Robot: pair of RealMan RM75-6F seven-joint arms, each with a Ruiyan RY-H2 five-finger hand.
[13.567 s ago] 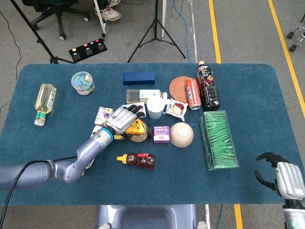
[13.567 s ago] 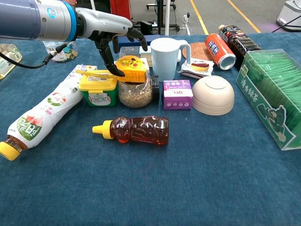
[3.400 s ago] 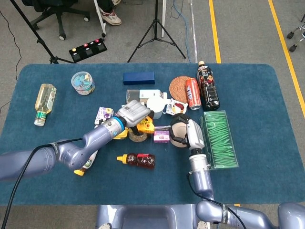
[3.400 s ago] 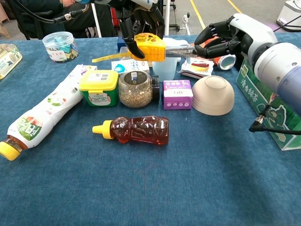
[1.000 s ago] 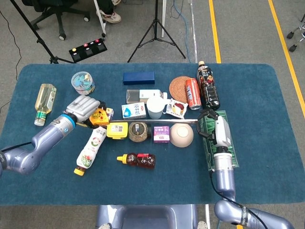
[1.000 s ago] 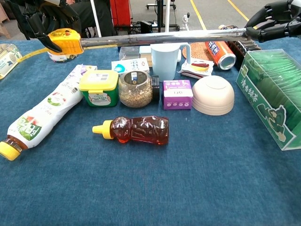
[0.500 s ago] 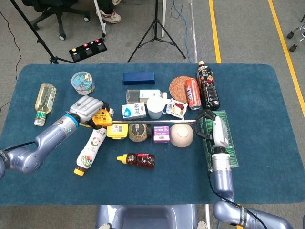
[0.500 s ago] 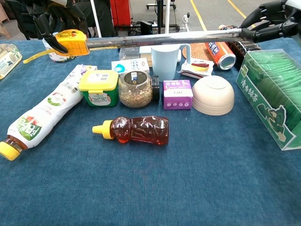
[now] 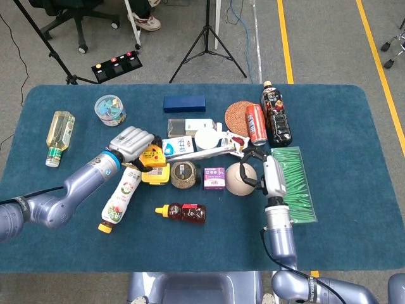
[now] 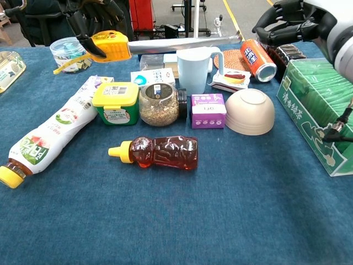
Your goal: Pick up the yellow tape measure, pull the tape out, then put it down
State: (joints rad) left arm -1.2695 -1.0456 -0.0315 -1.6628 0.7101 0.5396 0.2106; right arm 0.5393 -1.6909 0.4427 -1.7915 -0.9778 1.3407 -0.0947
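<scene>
My left hand (image 9: 131,143) (image 10: 91,15) grips the yellow tape measure (image 9: 152,156) (image 10: 112,45) and holds it in the air above the yellow-lidded tub (image 9: 155,173) (image 10: 115,101). The silver tape blade (image 9: 205,152) (image 10: 182,43) sticks out to the right over the pale blue mug (image 10: 194,67), and its tip is free. My right hand (image 9: 263,168) (image 10: 288,23) hovers just right of that tip, near the red can (image 10: 257,59). A small gap separates them. Its fingers are loosely curved and hold nothing.
Below the tape stand a seed jar (image 10: 160,104), a purple box (image 10: 208,110) and an upturned bowl (image 10: 250,112). A honey bottle (image 10: 160,153) lies in front, a white bottle (image 10: 49,138) at the left, and a green box (image 10: 317,105) at the right.
The tape tip has left my right hand, and the blade showing is shorter. My left hand has carried the tape measure to the right, and my right hand has moved left.
</scene>
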